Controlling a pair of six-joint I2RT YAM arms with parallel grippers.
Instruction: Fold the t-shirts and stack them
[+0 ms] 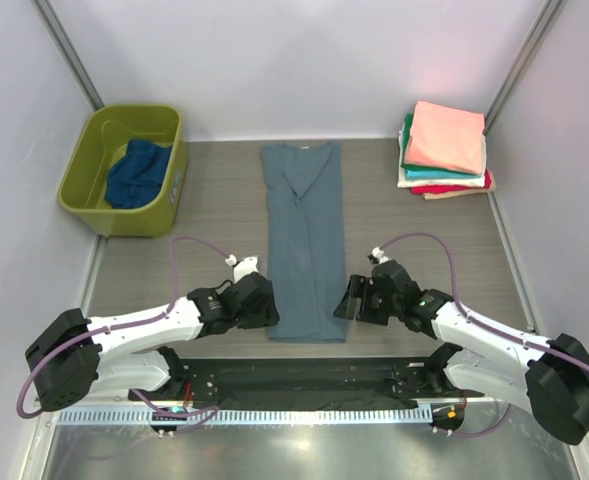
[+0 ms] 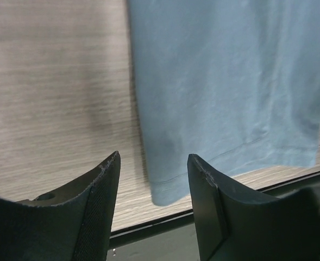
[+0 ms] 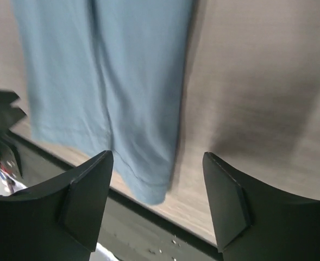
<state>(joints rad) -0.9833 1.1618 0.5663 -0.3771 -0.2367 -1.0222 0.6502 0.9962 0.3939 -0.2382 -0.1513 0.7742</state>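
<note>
in the stack, the teal t-shirt (image 1: 406, 138), the white t-shirt (image 1: 411, 180) and the red t-shirt (image 1: 461, 187) are mostly covered by the salmon pink t-shirt (image 1: 446, 135); only edges are shown. the dark navy t-shirt (image 1: 137, 172) is partly hidden by the tub (image 1: 172, 182) wall. the grey-blue t-shirt (image 2: 225, 81) is cut off in both wrist views and blurred in the right one.

Overhead overview, wrist views close, sharing shirt (image 1: 304, 240) hem

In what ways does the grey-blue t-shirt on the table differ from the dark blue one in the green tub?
The grey-blue t-shirt lies flat on the table, folded into a long strip; the dark blue t-shirt sits crumpled in the tub. The grey-blue t-shirt is pale; the dark blue t-shirt is much darker. Both are plain cloth.
</note>
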